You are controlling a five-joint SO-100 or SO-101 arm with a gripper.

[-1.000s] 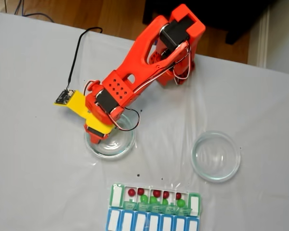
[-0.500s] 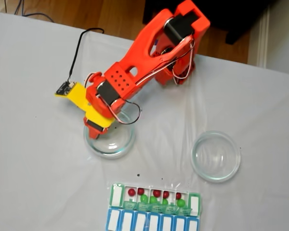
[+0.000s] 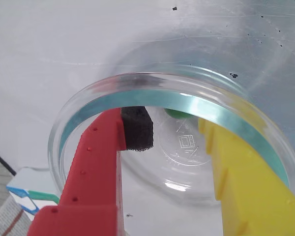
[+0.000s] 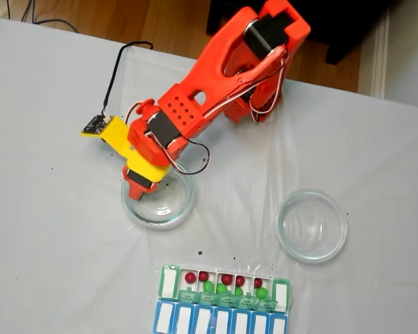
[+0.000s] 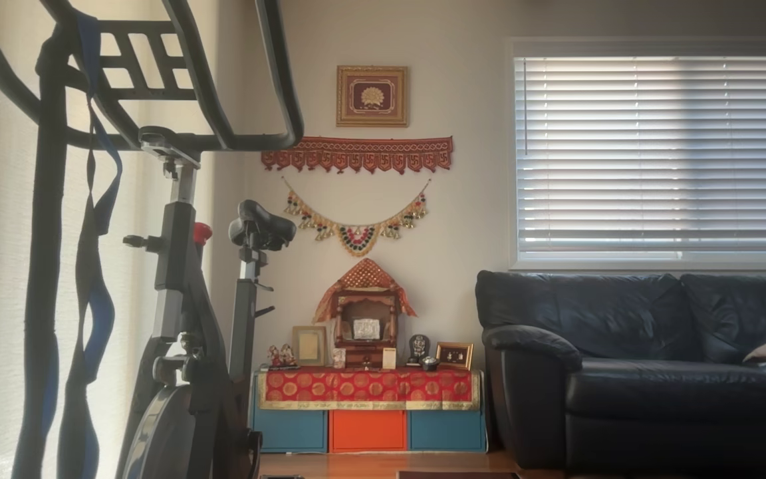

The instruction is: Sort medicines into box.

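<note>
Your tool hangs spread over the near glass dish, nothing pinched. One green pill sits just past the fingertips, half hidden by the rim. The box lies well beyond the dish; its pills show distinctly from overhead.

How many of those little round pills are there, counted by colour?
Red pills: 5, all in the pill organizer
Green pills: 5, with 4 in the organizer and 1 in the glass dish
Total: 10
</note>
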